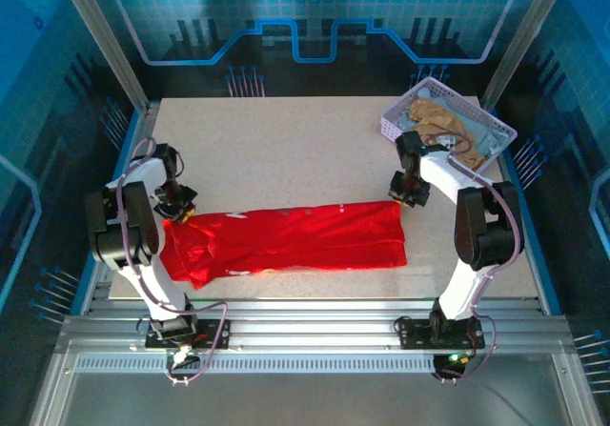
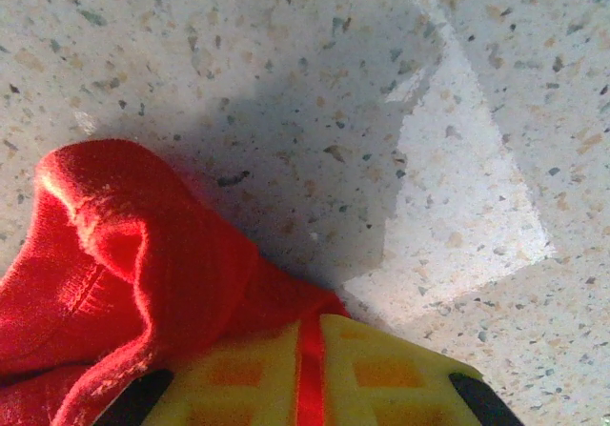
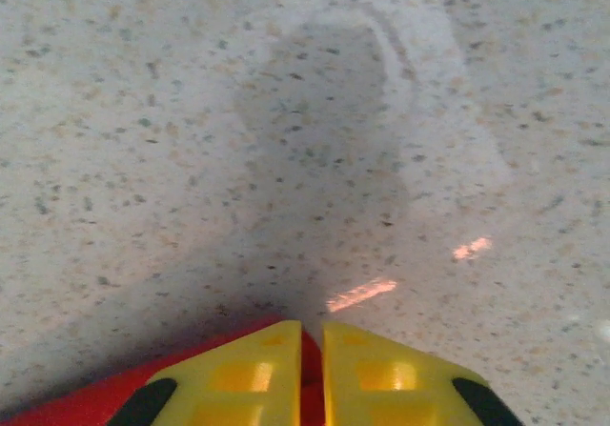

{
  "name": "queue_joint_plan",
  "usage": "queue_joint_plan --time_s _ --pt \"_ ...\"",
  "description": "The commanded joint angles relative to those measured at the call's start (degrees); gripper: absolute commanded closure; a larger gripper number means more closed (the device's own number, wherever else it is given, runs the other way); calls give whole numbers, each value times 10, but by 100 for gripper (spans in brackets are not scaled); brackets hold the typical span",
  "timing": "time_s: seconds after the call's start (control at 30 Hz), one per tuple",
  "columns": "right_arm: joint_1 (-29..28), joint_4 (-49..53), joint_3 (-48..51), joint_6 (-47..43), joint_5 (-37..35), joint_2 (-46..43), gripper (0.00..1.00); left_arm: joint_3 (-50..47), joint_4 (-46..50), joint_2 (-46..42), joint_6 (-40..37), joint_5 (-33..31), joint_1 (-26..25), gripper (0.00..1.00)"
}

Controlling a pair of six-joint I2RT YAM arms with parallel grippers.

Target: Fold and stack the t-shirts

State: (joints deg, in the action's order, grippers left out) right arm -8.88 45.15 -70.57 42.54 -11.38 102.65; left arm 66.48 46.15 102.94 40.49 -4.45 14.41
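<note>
Red t-shirt (image 1: 295, 240) lies on the table (image 1: 286, 150) as a long narrow band running parallel to the near edge, its left end close to the left edge and its right end right of the middle. It reads as already doubled lengthwise; a few small white marks visible. Left end bunched and rumpled, right end square and flat. Left gripper (image 2: 310, 350) sits at the band's far left corner, pressed together on a raised fold of red cloth. In the left wrist view a red strip runs between the yellow pads (image 2: 248, 374), and a hump of hem stands up just beside them. Right gripper (image 3: 312, 350) is at the far right corner of the band, pinching too: a thin red sliver between its pads (image 3: 248, 374), with bare table ahead. Both pinches are on the far long edge, one at each end. Judgement: this keeps that edge taut and level, so the cloth can be carried or turned as one piece without sagging in the middle. The crumpled left end looks the likelier to slip or fold unevenly. Lavender basket (image 1: 396, 126) stands at the far right corner, well apart from the band, holding a tan t-shirt (image 1: 434, 116) and a pale blue-grey t-shirt (image 1: 481, 140), both loose and unfolded. No stack started anywhere on the table; task looks early.
</note>
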Motion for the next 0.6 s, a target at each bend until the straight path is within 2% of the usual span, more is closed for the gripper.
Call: queue_joint_plan --time_s 0.0,0.13,0.3,0.57 --pt "8 54 29 28 -43 -64 58 5 24 -69 -2 -21 -12 80" --pt "6 68 79 73 14 -123 51 7 38 -124 -1 -16 -47 76" --pt "0 33 155 180 122 -189 47 -20 29 -146 27 30 -100 76" --pt "0 8 198 270 199 -174 48 -64 -8 -117 58 60 -133 80"
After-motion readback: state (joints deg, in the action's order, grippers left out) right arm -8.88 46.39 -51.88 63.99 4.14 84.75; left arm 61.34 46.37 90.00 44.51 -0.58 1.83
